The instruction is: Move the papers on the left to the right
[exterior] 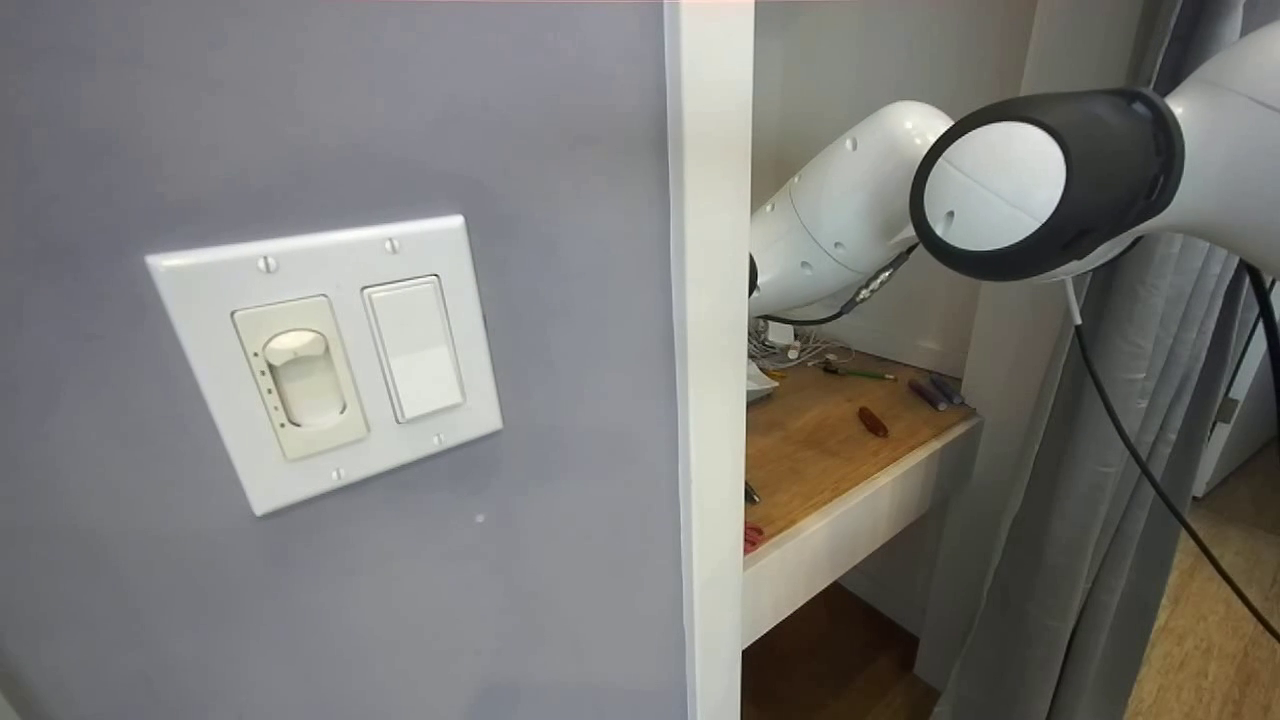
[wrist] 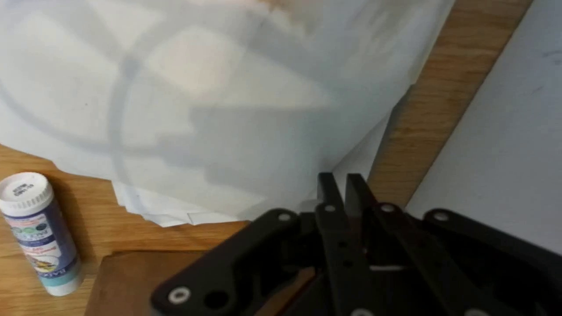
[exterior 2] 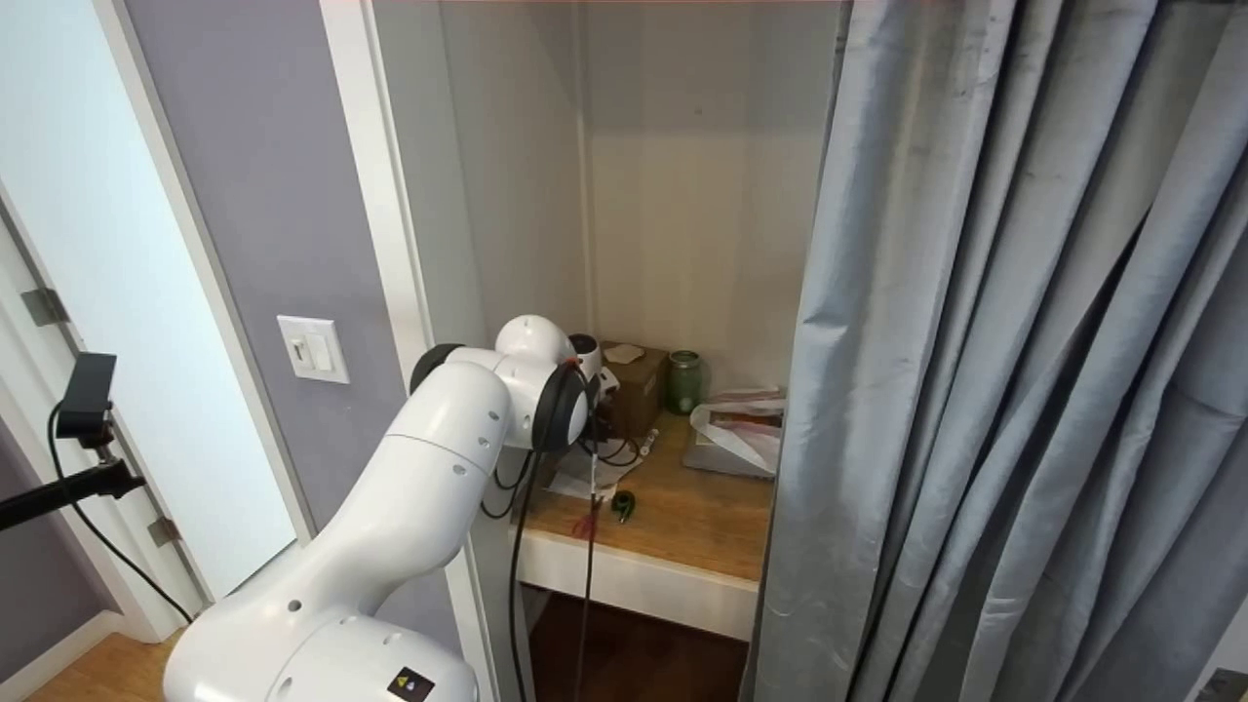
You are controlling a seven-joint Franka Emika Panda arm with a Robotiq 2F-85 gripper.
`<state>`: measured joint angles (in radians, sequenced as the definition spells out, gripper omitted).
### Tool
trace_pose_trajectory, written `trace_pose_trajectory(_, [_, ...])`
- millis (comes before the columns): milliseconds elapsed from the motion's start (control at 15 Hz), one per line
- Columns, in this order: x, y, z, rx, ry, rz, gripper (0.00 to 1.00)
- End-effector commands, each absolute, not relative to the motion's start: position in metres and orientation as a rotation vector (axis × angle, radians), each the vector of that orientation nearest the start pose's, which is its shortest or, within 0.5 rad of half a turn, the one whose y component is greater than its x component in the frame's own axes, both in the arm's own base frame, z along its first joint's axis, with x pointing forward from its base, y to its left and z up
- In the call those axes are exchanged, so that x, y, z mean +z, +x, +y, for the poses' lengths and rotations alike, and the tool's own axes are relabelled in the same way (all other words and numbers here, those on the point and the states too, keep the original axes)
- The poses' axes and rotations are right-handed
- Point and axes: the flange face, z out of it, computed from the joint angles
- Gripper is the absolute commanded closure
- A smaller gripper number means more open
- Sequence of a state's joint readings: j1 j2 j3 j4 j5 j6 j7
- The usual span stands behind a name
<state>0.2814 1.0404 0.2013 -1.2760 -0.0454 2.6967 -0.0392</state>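
The white papers (wrist: 210, 131) lie in a loose stack on the wooden shelf and fill much of the wrist view. They also show in an exterior view (exterior 2: 590, 476) at the shelf's left side, partly behind the arm. My gripper (wrist: 337, 179) points at the papers' lower right edge, by a folded or lifted corner. Its fingers stand close together with a narrow gap, and I see nothing held between them. I cannot tell whether the fingertips touch the paper. In both exterior views the fingertips are hidden, by the arm or by the door post.
A bottle (wrist: 39, 232) and a brown box (wrist: 136, 285) stand beside the papers. A wall (wrist: 496, 175) rises close on the right in the wrist view. A green jar (exterior 2: 684, 382), a plastic bag on a grey stack (exterior 2: 721, 458), green item (exterior 2: 623, 504) and red scissors (exterior 2: 585, 526) are on the shelf.
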Motion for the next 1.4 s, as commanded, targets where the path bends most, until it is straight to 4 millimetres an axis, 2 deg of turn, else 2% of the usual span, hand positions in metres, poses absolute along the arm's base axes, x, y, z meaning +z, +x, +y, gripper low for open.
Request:
trace_pose_trajectory(0, [0.163,0.699,0.333,-0.478,-2.695,-0.668,1.0])
trace_pose_trajectory(333, [0.154,0.696,0.336,-0.422,-2.615,-0.73,1.0])
trace_pose_trajectory(733, [0.138,0.689,0.336,-0.264,-2.625,-0.737,1.0])
trace_pose_trajectory(1333, [0.147,0.697,0.315,-0.169,-2.792,-0.674,1.0])
